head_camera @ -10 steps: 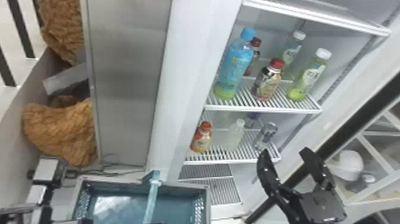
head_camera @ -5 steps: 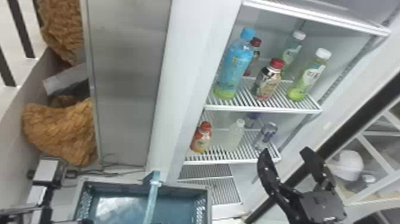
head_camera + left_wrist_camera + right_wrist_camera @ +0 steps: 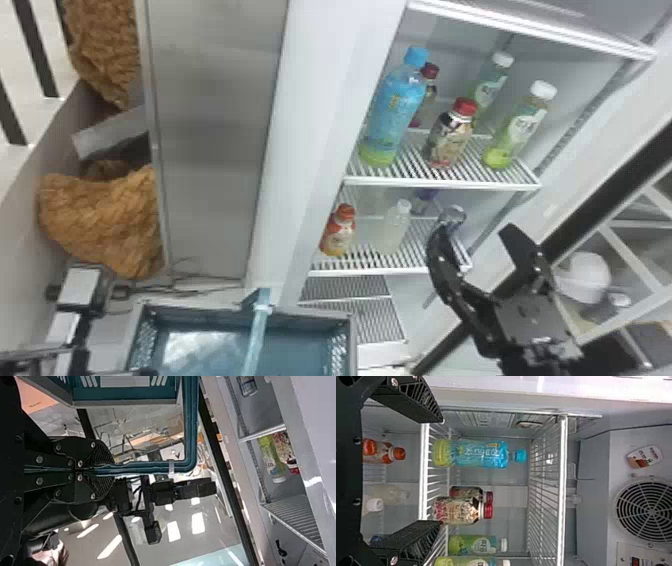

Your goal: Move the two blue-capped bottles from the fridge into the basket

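Right gripper [image 3: 441, 471]: jaws wide, facing blue-capped bottle [image 3: 470, 453], upright on upper shelf [image 3: 424, 487]. Best shift slightly left, raise toward mid-body, advance level. Red-capped bottle [image 3: 457, 510] near; avoid nudging. Lift before withdrawing. Left gripper [image 3: 113, 472]: jaws holding basket handle [image 3: 146, 467]; keep basket [image 3: 300, 316] steady.

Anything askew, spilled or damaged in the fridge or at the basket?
Nothing stands out. The tall blue-capped plastic bottle and its neighbouring bottles stand upright on the white wire shelf; no visible spill. Left hand grips the teal basket handle.
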Tool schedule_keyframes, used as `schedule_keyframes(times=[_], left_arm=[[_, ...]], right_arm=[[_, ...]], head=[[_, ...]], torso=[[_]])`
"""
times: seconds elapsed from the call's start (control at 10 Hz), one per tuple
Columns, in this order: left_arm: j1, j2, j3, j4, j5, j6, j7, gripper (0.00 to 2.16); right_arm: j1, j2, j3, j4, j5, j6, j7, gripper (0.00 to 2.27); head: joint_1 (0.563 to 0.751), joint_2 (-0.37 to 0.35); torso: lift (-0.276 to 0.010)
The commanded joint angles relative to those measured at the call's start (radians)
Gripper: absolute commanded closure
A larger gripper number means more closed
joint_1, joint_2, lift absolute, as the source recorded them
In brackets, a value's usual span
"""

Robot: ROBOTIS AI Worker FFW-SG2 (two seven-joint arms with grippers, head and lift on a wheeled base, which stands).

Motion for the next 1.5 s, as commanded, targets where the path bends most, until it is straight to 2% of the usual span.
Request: schedule_keyframes(times=[0.0, 0.5, 1.4], left_arm=[[0.0, 0.003, -0.003, 0.0, 0.0, 0.001, 0.0, 1.21], [-0.01, 0.007, -0.011, 0.002, 0.0, 0.001, 0.0, 1.21], [-0.015, 0.011, -0.015, 0.005, 0.0, 0.001, 0.0, 1.21]], right_arm=[[-0.052, 0.0, 0.014, 0.018, 0.004, 0.023, 0.0, 0.09], [-0.237, 0.0, 0.046, 0.136, 0.02, 0.023, -0.023, 0.09], [-0.462, -0.008, 0.104, 0.266, 0.038, 0.069, -0.084, 0.09]], head=[[0.695, -0.35], [0.695, -0.35], [0.695, -0.35]], torso=[[-0.076], [-0.076], [-0.076]])
